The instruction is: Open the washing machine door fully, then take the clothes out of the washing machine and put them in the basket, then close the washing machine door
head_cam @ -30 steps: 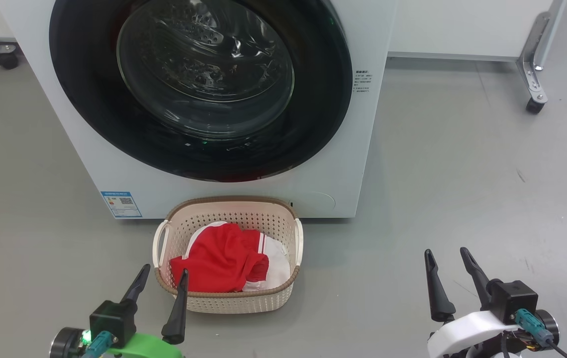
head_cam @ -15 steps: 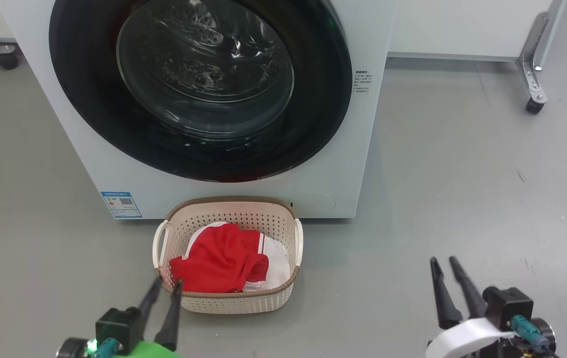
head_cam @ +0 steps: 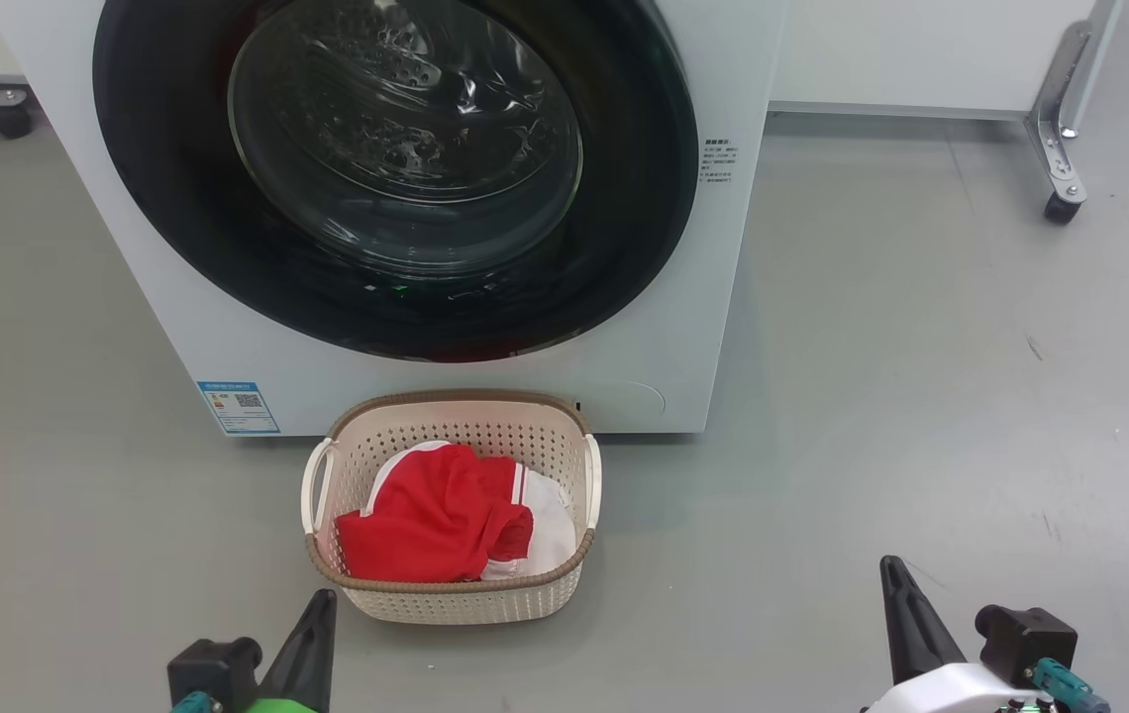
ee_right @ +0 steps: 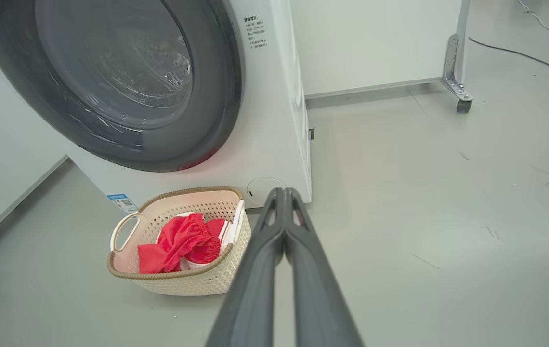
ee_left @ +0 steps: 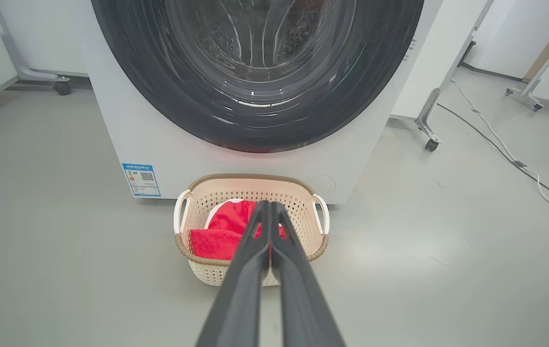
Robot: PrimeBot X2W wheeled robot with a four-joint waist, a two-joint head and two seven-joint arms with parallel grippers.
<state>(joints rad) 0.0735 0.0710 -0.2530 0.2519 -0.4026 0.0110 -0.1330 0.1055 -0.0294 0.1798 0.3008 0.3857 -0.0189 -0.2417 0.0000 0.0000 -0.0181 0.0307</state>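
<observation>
The washing machine (head_cam: 713,317) stands in front of me with the washing machine door (head_cam: 406,149) shut flat against its front, black rim around the clear window. On the floor before it sits the basket (head_cam: 456,399), with the red and white clothes (head_cam: 426,525) lying inside. My left gripper (head_cam: 325,597) is low at the bottom edge, just short of the basket's near left corner, shut and holding nothing. The left wrist view shows its fingertips (ee_left: 269,205) pressed together. My right gripper (head_cam: 889,566) is at the lower right over bare floor, its tips (ee_right: 284,191) also pressed together and empty.
A white cabinet (head_cam: 921,50) stands behind on the right, with a metal leg and caster (head_cam: 1060,203). Another caster (head_cam: 5,119) sits at the far left. A cable (ee_left: 496,144) runs across the floor to the right. Open grey floor lies right of the basket.
Both grippers have gone from open to shut and drawn back toward the bottom edge. Basket, clothes and door have not moved.
</observation>
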